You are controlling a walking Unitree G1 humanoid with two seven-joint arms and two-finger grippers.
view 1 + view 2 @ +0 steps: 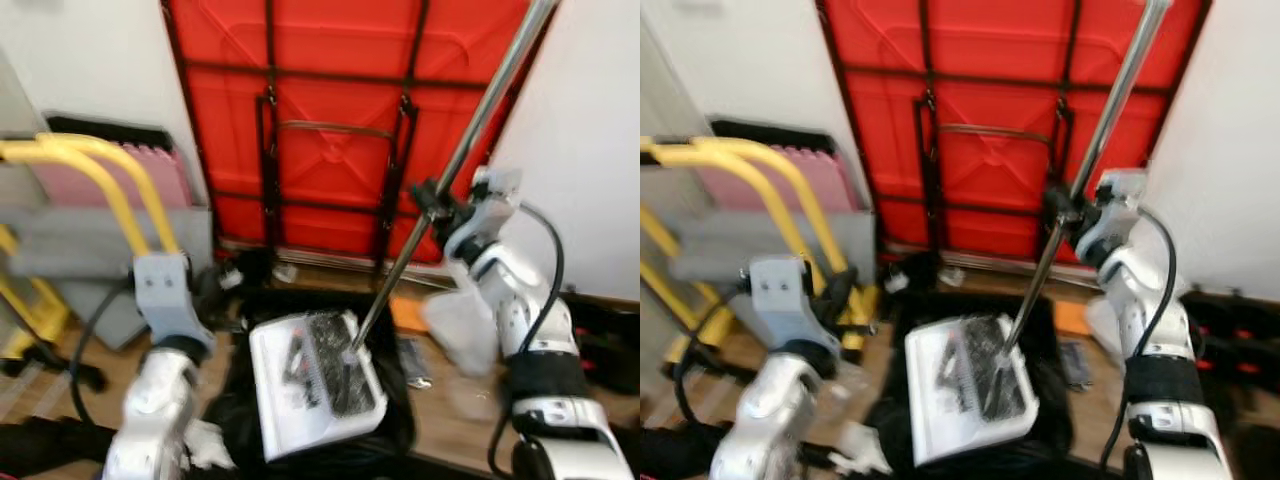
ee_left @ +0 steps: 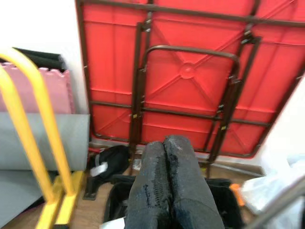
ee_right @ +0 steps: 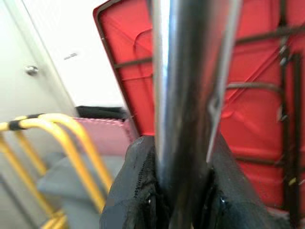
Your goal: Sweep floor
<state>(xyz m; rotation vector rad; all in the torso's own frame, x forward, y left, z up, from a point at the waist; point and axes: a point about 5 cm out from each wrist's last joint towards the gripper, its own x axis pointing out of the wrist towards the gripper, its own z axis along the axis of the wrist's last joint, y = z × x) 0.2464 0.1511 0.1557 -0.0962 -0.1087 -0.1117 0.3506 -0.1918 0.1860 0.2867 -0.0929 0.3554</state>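
A long silver pole [image 1: 470, 130] slants from the upper right down to a white dustpan with dark debris in it. The dustpan is over a black bin in front of me. My right gripper [image 1: 432, 200] is shut on the pole about halfway up; in the right wrist view the pole [image 3: 188, 95] runs between its black fingers [image 3: 131, 191]. My left gripper [image 2: 167, 148] is held low at the left of the dustpan, fingers pressed together with nothing between them, pointing toward the red table.
A folded red table [image 1: 340, 120] with dark legs leans on the wall straight ahead. A yellow-handled cart [image 1: 100, 180] and pink foam mats [image 1: 160, 175] stand at the left. A clear plastic bag [image 1: 460, 325] and small clutter lie on the wooden floor [image 1: 450, 400] at the right.
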